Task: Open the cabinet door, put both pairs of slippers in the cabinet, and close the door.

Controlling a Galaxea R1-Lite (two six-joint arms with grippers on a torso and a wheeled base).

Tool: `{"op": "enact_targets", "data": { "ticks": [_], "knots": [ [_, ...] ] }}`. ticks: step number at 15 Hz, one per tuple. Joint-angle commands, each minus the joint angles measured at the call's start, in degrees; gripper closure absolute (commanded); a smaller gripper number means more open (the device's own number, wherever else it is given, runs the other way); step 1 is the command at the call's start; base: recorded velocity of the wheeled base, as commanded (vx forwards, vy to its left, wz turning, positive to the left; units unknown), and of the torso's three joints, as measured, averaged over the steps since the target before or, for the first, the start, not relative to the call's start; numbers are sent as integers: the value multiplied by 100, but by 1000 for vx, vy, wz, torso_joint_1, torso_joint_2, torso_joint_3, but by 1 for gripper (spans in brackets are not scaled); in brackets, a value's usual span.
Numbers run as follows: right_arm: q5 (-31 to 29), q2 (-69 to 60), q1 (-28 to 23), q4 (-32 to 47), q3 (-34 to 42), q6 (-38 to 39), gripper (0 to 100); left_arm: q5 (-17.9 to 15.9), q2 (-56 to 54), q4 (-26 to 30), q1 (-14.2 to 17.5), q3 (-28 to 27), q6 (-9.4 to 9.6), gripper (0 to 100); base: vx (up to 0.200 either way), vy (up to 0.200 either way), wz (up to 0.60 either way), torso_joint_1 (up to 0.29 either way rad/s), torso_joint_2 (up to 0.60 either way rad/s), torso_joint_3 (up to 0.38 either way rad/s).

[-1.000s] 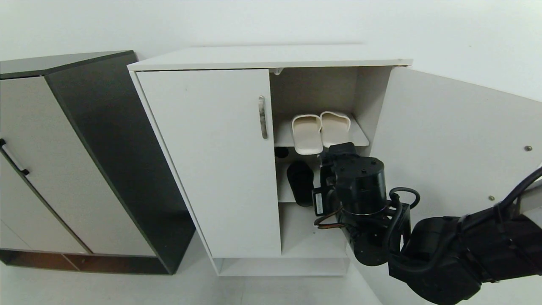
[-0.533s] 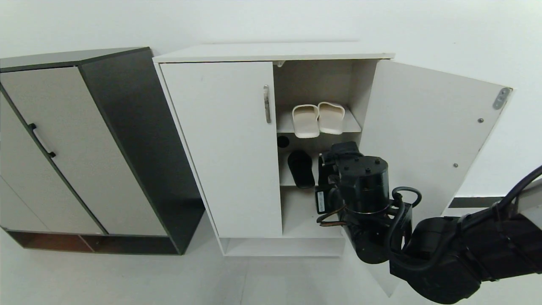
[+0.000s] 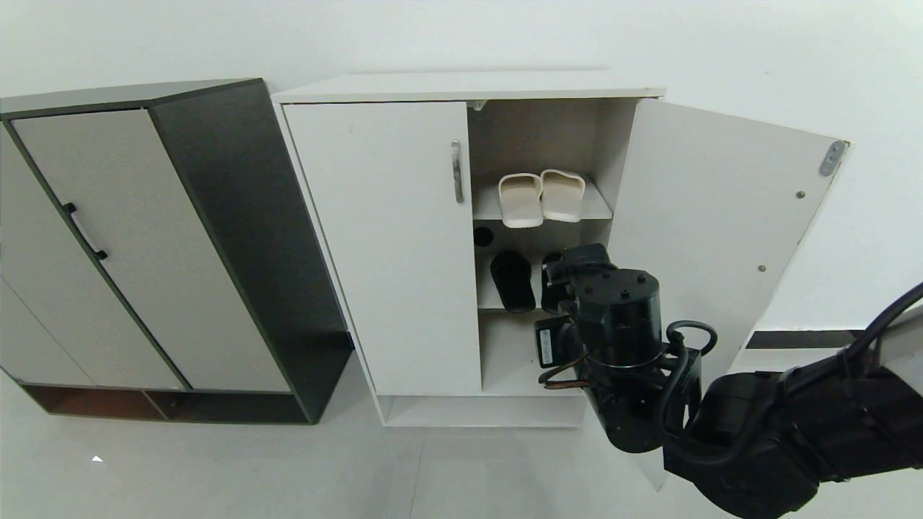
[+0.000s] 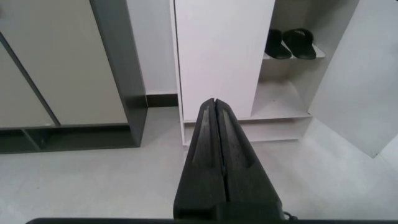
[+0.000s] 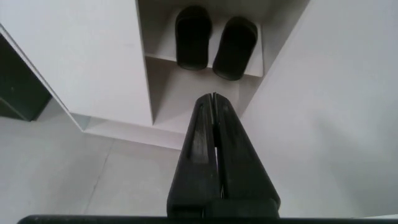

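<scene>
Right gripper (image 5: 214, 99) has its fingers pressed together with nothing between them. It hangs in front of the open half of the white cabinet (image 3: 461, 85), pointing toward the shelf with the black pair. Left gripper (image 4: 214, 103) is likewise closed and empty, held above the floor (image 4: 93, 180) well apart from the cabinet and facing its shut left door (image 3: 382, 245).

Just beside the white cabinet, on the robot's left, stands a dark cabinet (image 3: 216, 238) with pale doors, both shut. The white cabinet's right door (image 3: 707, 238) is swung wide open.

Inside, the cream slippers (image 3: 541, 196) lie side by side on the upper shelf (image 3: 600, 210). The black slippers (image 5: 214, 43) lie side by side on the middle shelf (image 5: 158, 48), one of them partly hidden behind the right arm in the head view. A slim metal handle (image 3: 456, 171) runs upright along the inner edge of the left door.
</scene>
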Motion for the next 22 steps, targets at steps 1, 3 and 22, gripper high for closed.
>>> {"op": "enact_targets", "data": {
  "ticks": [1,3,22],
  "knots": [
    [-3,3,-1,-2,1,2,100,1,4,-4,6,0,0,100,0,0,0,0,0,0],
    [-3,3,-1,-2,1,10,100,1,4,5,6,0,0,100,0,0,0,0,0,0],
    [6,-120,-10,-2,63,-16,100,27,4,-4,6,0,-18,100,0,0,0,45,-206,-164]
  ]
}}
